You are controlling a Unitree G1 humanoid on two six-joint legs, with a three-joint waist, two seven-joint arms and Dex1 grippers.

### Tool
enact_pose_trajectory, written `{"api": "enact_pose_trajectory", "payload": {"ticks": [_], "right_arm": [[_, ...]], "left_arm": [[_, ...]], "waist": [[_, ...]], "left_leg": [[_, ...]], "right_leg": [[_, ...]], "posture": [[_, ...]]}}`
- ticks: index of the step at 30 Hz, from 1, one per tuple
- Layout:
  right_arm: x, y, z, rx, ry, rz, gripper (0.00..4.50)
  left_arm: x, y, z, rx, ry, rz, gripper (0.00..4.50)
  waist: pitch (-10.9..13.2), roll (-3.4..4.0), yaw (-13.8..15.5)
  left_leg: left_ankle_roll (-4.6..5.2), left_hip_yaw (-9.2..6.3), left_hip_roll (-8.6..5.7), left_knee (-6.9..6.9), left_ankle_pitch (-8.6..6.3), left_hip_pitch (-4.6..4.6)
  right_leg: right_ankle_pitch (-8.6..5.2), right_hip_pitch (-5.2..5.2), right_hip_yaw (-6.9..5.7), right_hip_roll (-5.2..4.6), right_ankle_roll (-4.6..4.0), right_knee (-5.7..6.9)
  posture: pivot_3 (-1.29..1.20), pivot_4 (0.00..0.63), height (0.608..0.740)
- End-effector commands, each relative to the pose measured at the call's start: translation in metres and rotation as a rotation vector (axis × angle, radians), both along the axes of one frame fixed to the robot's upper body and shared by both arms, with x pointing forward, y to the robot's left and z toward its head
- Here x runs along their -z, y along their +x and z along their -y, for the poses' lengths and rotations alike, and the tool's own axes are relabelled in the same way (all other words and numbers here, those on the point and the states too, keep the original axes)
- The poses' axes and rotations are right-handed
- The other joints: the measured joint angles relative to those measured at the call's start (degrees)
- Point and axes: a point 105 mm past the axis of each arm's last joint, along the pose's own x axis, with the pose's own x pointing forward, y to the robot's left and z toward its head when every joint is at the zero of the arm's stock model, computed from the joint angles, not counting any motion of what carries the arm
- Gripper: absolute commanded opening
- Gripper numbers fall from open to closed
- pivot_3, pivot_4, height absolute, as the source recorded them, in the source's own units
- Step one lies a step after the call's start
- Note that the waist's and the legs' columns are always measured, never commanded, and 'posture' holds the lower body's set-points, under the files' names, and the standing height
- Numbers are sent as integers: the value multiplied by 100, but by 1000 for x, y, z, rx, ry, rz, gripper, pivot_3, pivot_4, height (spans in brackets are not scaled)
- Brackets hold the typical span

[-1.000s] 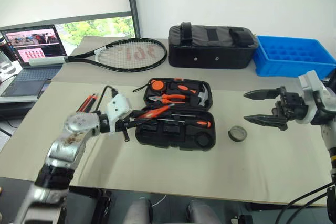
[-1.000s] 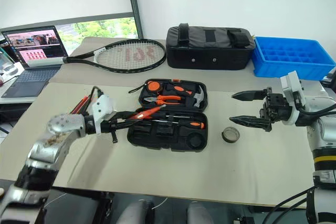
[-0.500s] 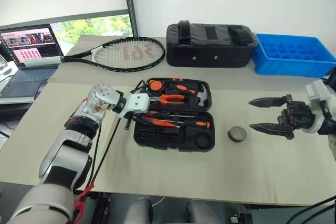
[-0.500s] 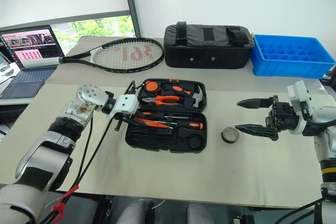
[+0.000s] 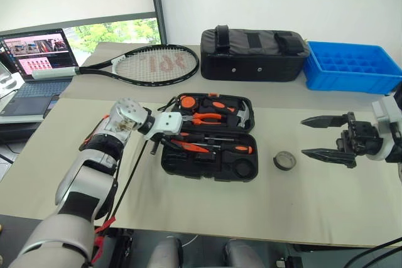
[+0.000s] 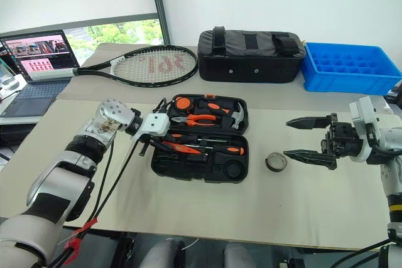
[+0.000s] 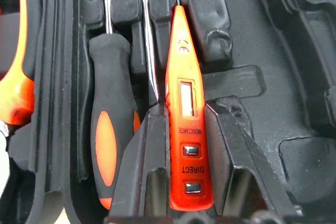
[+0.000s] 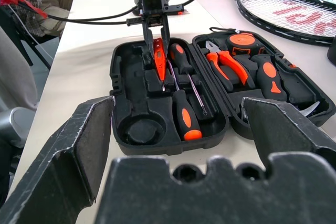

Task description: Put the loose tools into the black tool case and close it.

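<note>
The black tool case (image 5: 207,171) lies open in the middle of the table, with pliers, a hammer and screwdrivers (image 5: 242,149) in its slots. My left gripper (image 5: 179,144) is shut on the small orange voltage tester and holds it low over the case's near half, tip pointing along the slots, beside a black-and-orange screwdriver (image 7: 107,145). The grey-black tape roll (image 5: 284,160) lies flat on the table right of the case. My right gripper (image 5: 303,137) hovers open just right of the roll, pointing toward it, with nothing between its fingers.
A tennis racket (image 5: 151,64), a black fabric bag (image 5: 254,54) and a blue compartment tray (image 5: 352,67) line the back of the table. A laptop (image 5: 38,61) stands at the far left. A cable hangs from my left wrist over the table.
My left arm swung in from the case's left edge and lowered the orange voltage tester over the near half of the case. The right gripper stayed open beside the roll.
</note>
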Motion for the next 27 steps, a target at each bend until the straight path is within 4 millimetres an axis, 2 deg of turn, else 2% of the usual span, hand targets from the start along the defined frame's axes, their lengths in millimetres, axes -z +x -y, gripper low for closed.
{"api": "enact_pose_trajectory", "payload": {"ticks": [1, 5, 7, 10, 13, 22, 25, 27], "right_arm": [[-9, -5, -1, -43, -5, 42, 4500], [-10, -4, -3, -45, -5, 45, 4500], [-10, -4, -3, -45, -6, 44, 4500], [-10, -4, -3, -46, -7, 43, 4500], [-9, -3, -2, -44, -10, 43, 4500], [-8, -2, -4, -46, -12, 46, 4500], [-7, -3, -4, -44, -11, 45, 4500], [-6, -3, -4, -43, -9, 45, 4500]], "left_arm": [[13, -7, 0, 15, 62, -40, 475], [14, -9, 3, -13, 33, -64, 475], [12, -10, 4, -24, 16, -67, 1495], [8, -8, 4, -38, -4, -37, 2484], [-16, -1, 10, -68, -133, 3, 3523], [-68, 1, 15, -43, -301, 45, 3523], [-75, -1, 20, -43, -386, 62, 2815], [-68, -5, 23, -37, -415, 51, 2055]], "waist": [[0, 1, 4], [-1, 1, 10], [-2, 3, 6], [-2, 4, 1], [-3, 8, 8], [-2, 9, -20], [-3, 11, -24], [-4, 12, -24]], "left_leg": [[0, 0, 0, 0, 0, 1], [0, 0, -2, 14, 0, 4], [0, -1, -2, 17, 0, 4], [1, -1, -1, 25, -1, 4], [3, -1, -1, 39, -2, 2], [3, -4, 1, 54, -1, -2], [4, -4, 2, 53, -1, -1], [4, -4, 2, 53, -1, 0]], "right_leg": [[0, 0, 0, 0, 0, 2], [-1, 0, 1, -1, 2, 29], [-1, 0, 1, 0, 2, 31], [-2, 0, 1, 1, 2, 35], [-2, 1, 2, 0, 3, 41], [-3, -2, 2, 7, 4, 53], [-3, -2, 2, 7, 4, 53], [-3, -2, 3, 7, 4, 53]], "posture": [[0, 150, 708], [0, 150, 708], [0, 150, 708], [0, 150, 708], [0, 150, 708], [0, 150, 708], [0, 150, 708], [0, 150, 708]]}}
